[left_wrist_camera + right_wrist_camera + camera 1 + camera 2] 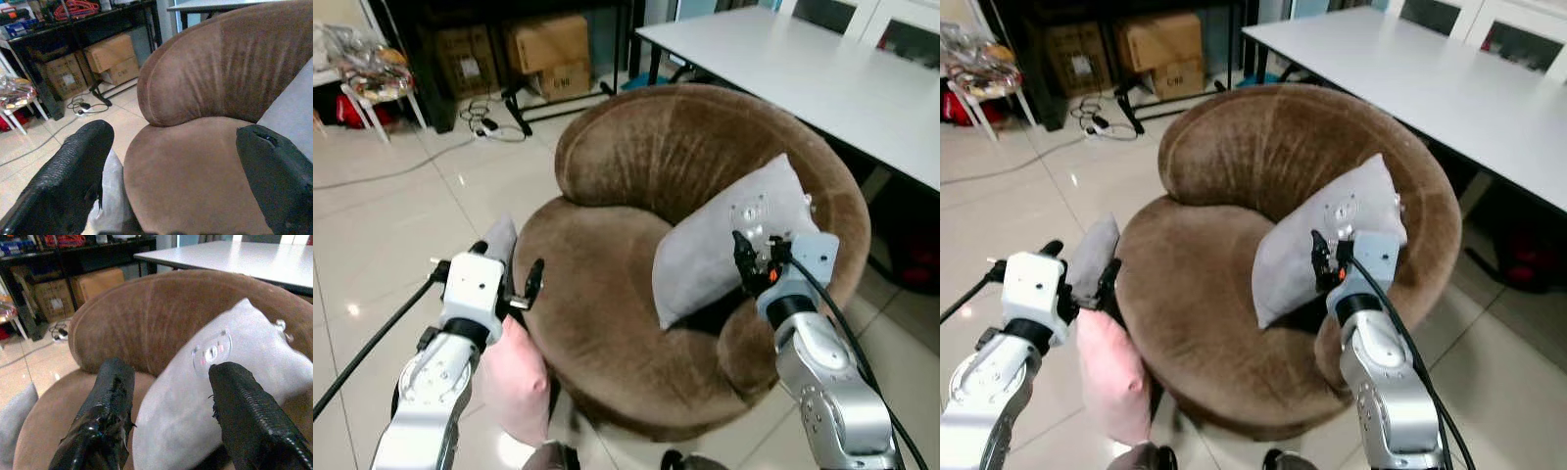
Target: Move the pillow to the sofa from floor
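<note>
A round brown sofa chair [607, 323] stands before me. A grey pillow [724, 240] with a small face patch leans on its seat against the right side of the backrest. My right gripper [756, 257] hovers open just in front of that pillow, holding nothing. My left gripper [506, 277] is open at the chair's left edge, with empty fingers [68, 176]. Under and beside the left gripper, a pink pillow [514, 382] and a second grey pillow [499, 240] rest against the chair's left side, down by the floor.
A long white table [822, 78] runs along the right, close behind the chair. Cardboard boxes [548, 54] sit under a dark shelf at the back, with cables [489, 122] on the tiled floor. A white stool with clutter [367, 73] stands far left.
</note>
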`<state>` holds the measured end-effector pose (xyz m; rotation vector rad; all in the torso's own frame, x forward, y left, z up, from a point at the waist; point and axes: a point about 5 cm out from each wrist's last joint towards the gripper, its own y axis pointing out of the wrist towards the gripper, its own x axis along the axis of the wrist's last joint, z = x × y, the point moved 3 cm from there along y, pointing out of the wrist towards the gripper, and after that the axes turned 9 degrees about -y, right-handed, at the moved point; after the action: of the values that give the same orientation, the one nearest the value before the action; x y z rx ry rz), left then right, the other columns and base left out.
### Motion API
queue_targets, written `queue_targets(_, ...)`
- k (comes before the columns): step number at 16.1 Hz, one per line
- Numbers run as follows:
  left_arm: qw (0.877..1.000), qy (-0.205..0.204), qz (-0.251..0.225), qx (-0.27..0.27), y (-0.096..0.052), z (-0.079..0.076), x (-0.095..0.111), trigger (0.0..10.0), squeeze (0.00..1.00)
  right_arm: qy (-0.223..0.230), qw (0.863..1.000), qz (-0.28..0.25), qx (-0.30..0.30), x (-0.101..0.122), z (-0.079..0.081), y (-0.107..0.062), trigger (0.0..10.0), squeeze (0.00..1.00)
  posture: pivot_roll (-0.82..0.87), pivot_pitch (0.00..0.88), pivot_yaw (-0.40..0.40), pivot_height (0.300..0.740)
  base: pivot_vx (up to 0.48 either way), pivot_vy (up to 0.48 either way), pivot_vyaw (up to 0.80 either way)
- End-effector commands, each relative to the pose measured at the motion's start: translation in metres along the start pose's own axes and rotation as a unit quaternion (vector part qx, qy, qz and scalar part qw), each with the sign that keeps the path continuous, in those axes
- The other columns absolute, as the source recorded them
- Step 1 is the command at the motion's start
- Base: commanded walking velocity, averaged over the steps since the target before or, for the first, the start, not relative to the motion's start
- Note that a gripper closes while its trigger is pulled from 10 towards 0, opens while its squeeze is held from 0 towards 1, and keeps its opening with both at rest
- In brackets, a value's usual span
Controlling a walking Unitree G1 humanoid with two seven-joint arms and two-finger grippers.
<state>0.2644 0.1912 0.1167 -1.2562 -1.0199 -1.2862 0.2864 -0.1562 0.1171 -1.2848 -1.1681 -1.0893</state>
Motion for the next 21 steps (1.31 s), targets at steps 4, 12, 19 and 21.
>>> queue_targets(4,1.000,0.002,-0.013,0.020,-0.001,0.003,0.006,10.0,0.00,-0.036,0.999,0.014,0.006,0.001,-0.002,0.000,10.0,0.00,-0.04,0.000,-0.027,0.740,0.000,0.000,0.00)
queue_targets(12,0.999,-0.003,-0.012,0.034,0.002,0.006,0.005,10.0,0.00,-0.031,0.999,0.025,0.010,0.003,0.001,0.005,10.0,0.00,-0.05,0.000,-0.038,0.740,0.000,0.281,0.00)
queue_targets(19,0.999,-0.004,-0.019,0.041,0.007,0.008,0.007,10.0,0.00,-0.035,0.999,0.031,0.005,0.004,0.001,0.011,10.0,0.00,-0.04,0.000,-0.045,0.740,0.000,0.426,0.00)
queue_targets(21,0.999,-0.004,-0.020,0.043,0.007,0.009,0.007,10.0,0.00,-0.034,0.999,0.031,0.006,0.004,0.001,0.012,10.0,0.00,-0.04,0.000,-0.045,0.740,0.000,0.428,0.00)
